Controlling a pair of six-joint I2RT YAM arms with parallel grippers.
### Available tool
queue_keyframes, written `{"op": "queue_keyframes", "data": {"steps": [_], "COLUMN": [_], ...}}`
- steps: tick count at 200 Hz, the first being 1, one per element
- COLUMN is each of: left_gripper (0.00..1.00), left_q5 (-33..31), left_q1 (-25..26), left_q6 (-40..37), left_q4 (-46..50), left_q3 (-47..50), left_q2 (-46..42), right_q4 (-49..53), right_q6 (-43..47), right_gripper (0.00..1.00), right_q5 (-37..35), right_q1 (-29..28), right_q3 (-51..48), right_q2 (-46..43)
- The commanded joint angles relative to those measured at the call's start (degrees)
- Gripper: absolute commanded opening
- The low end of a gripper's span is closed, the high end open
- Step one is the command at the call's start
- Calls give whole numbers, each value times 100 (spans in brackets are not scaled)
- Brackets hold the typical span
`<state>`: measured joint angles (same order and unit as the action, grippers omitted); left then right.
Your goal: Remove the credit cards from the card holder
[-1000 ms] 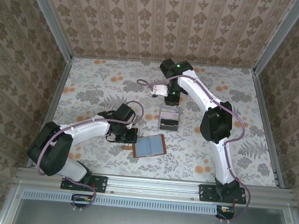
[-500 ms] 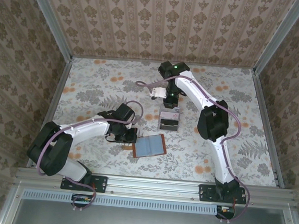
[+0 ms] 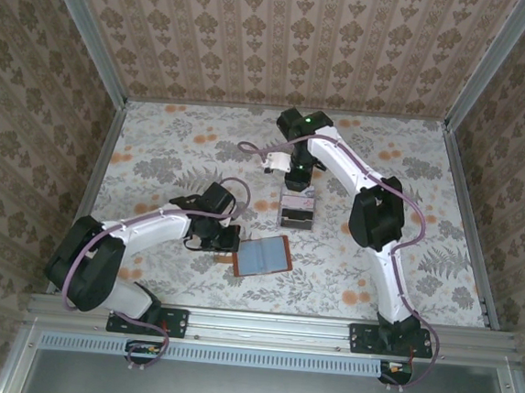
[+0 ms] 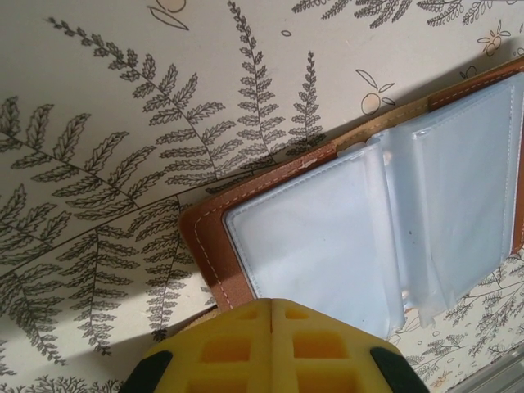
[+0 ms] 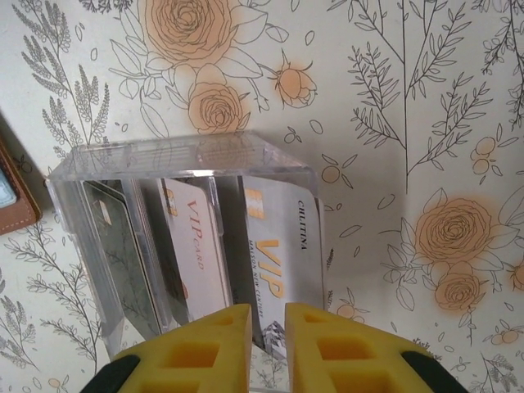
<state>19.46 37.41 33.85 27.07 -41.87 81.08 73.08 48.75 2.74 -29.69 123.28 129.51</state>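
Fingers of the left gripper (image 4: 271, 304) are pressing flat together with nothing showing between them, their tips sitting at the near corner of the card holder (image 4: 360, 221). That holder is lying spread open on the flowered table (image 4: 98, 98) just ahead of the claw, its brown border and cloudy sleeves (image 4: 311, 237) facing up. Whether the tips are touching the leather I cannot tell.

Across the table the right gripper (image 5: 268, 315) is hanging over a clear tray (image 5: 180, 151), its fingers standing a narrow slit apart. The credit cards (image 5: 282, 246) are standing in that tray directly ahead of the tips: a dark card (image 5: 123, 246) farthest from the slit, and two pale ones lettered VIP closer in. This claw is not pinching the nearest pale card.
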Motion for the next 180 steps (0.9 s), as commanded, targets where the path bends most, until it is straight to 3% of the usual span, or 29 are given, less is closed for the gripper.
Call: {"op": "queue_keyframes", "data": {"steps": [1, 86, 132, 180], "left_gripper": [2, 2, 2, 2], "left_q5": [-68, -61, -66, -314], "left_q1": [-26, -15, -19, -18], "left_q6": [65, 122, 195, 150], "left_q4": [97, 44, -143, -100], "left_q3": [118, 461, 703, 777], "left_q2": [-170, -464, -514, -490], "right_q4": [-649, -3232, -4003, -5007], "right_q6": [-566, -3584, -5898, -7609], "right_gripper": [19, 18, 18, 13], "right_q5": [251, 607, 1216, 1574], "right_q1": [-127, -763, -1030, -1360], "right_q3": [-540, -3127, -4039, -5013], "right_q2": [-664, -2213, -2614, -2949]}}
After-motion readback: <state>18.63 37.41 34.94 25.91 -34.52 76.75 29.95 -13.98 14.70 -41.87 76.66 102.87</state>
